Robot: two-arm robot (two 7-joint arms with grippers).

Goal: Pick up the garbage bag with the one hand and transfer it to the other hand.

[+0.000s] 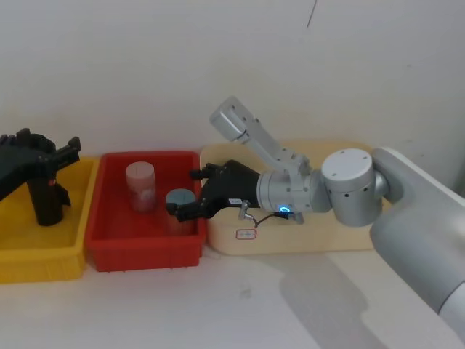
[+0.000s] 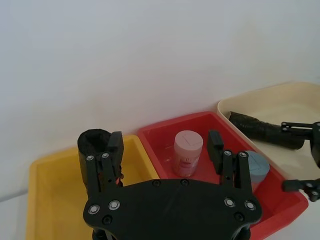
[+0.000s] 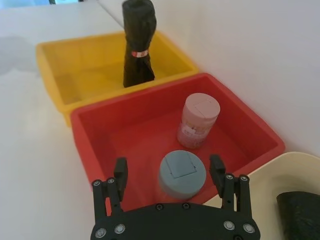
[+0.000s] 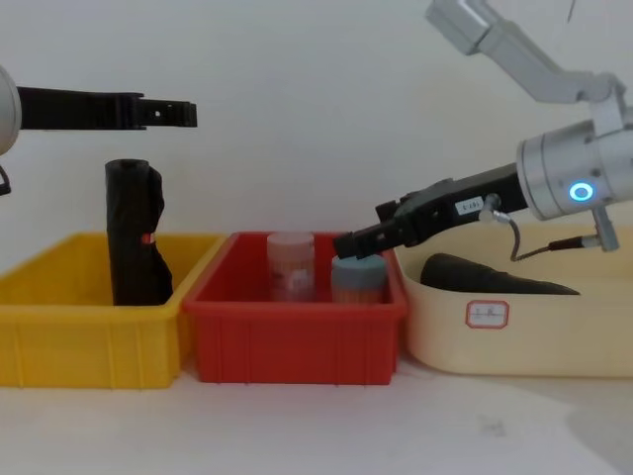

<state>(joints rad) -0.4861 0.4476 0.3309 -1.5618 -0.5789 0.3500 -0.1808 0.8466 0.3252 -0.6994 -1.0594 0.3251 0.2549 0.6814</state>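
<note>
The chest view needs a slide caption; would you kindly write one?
Left pincer above the black roll upright in the yellow bin; right pincer at the blue-lidded jar.

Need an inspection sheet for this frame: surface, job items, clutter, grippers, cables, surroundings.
Surface: white table with three bins in a row: yellow bin, red bin, cream bin.
Job's things: garbage bag standing upright in the yellow bin, red-and-white band visible.
Clutter: pink jar and blue-lidded jar in the red bin; second black roll lying in the cream bin.
Grippers: left gripper open, hovering above the garbage bag, apart from it; right gripper open, over the blue-lidded jar.
Cables: dark cable looped at the right wrist.
Surroundings: plain white wall; nothing else seen.
</note>
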